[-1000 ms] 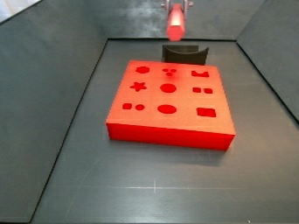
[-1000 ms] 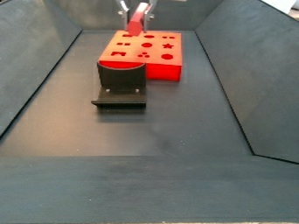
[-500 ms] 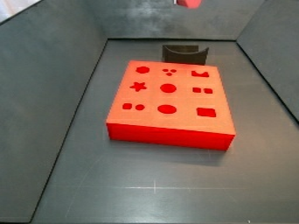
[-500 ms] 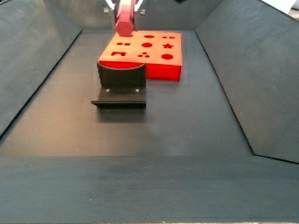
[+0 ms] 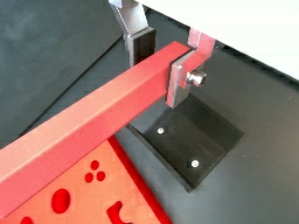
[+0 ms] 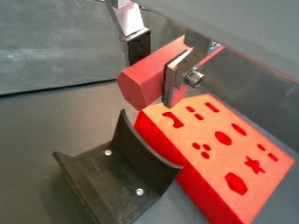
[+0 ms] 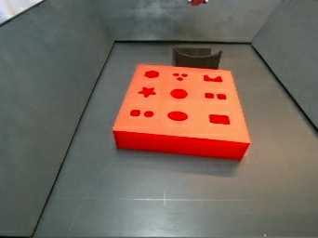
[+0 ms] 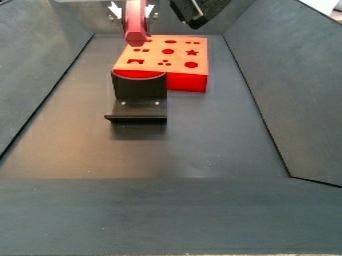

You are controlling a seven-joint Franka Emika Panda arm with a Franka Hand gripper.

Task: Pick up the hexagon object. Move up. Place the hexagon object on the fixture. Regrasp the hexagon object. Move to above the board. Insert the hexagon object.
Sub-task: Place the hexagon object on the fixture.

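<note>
My gripper hangs high above the surface, and my fingers are clamped on the hexagon object, which both wrist views show pinched between the silver plates. Below it sits the fixture, its notch holding nothing, just beside the board. In a side view only the bar's tip shows at the frame's upper edge.
</note>
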